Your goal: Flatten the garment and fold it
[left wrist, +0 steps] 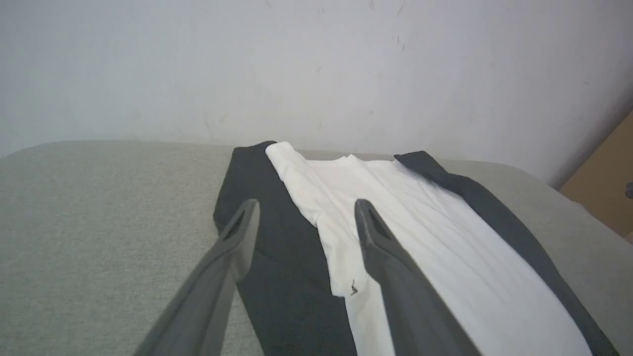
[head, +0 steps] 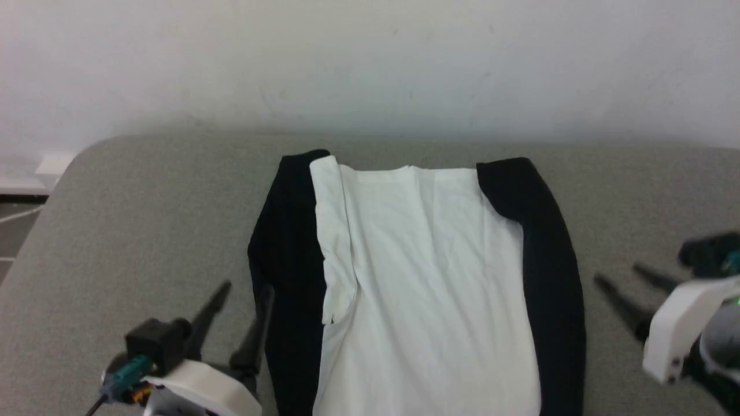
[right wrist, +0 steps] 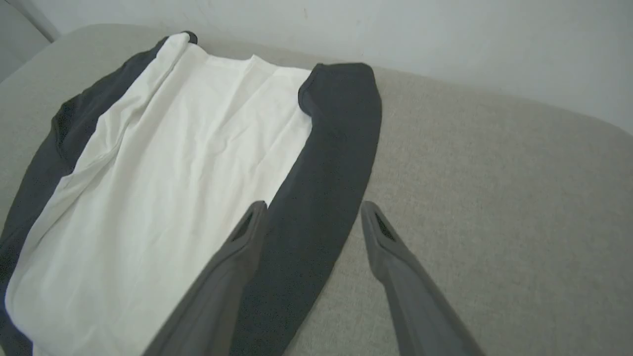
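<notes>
**Shirt centred, open cloth on both flanks**

The soft white T-shirt with black sleeves [head: 428, 277] lies spread mid-way across the grey woven padded surface [head: 144, 219]. Its far edge is near the surface's back edge, below the white wall [head: 370, 58] — bare grey lies open on either side. A white flap folds over along its left side. The left gripper [head: 245, 287] hovers at the left sleeve's outer edge, fingers spread, empty. The right gripper [head: 617, 273] stands just off the right sleeve — likewise spread and empty. A brown board [left wrist: 603, 193] stands beyond the surface's right end.

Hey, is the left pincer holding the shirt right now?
No, the left pincer stands wide open over the garment, and no cloth is pinched between its two sides.
</notes>
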